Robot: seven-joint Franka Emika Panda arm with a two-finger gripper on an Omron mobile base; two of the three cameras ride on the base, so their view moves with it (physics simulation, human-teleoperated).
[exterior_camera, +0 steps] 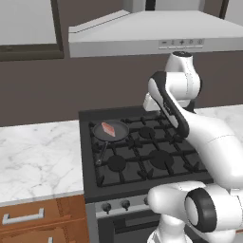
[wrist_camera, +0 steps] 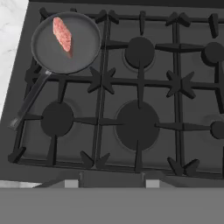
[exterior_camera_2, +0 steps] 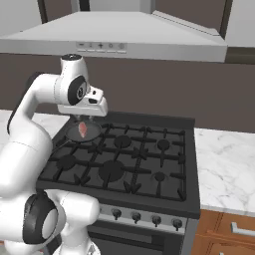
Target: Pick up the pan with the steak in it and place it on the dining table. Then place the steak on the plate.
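The dark pan [exterior_camera: 116,134] rests on the stove's back-left burner, its thin black handle [exterior_camera: 101,153] pointing toward the front left. The pinkish-red steak [exterior_camera: 108,129] lies flat inside it. From the hand view, the pan [wrist_camera: 76,54] is at the upper left with the steak [wrist_camera: 62,35] in its far half and the handle [wrist_camera: 28,103] running down-left. My gripper [exterior_camera_2: 85,119] hangs well above the stove, near the pan [exterior_camera_2: 74,133], open and holding nothing; its fingertips [wrist_camera: 71,183] stand apart. The dining table and the plate are out of view.
The black gas stove [exterior_camera: 142,152] has several grated burners and knobs [exterior_camera_2: 135,217] along its front. Marble counters [exterior_camera: 38,156] flank it over wooden drawers [exterior_camera: 33,220]. A grey range hood [exterior_camera: 142,33] overhangs the stove above the arm.
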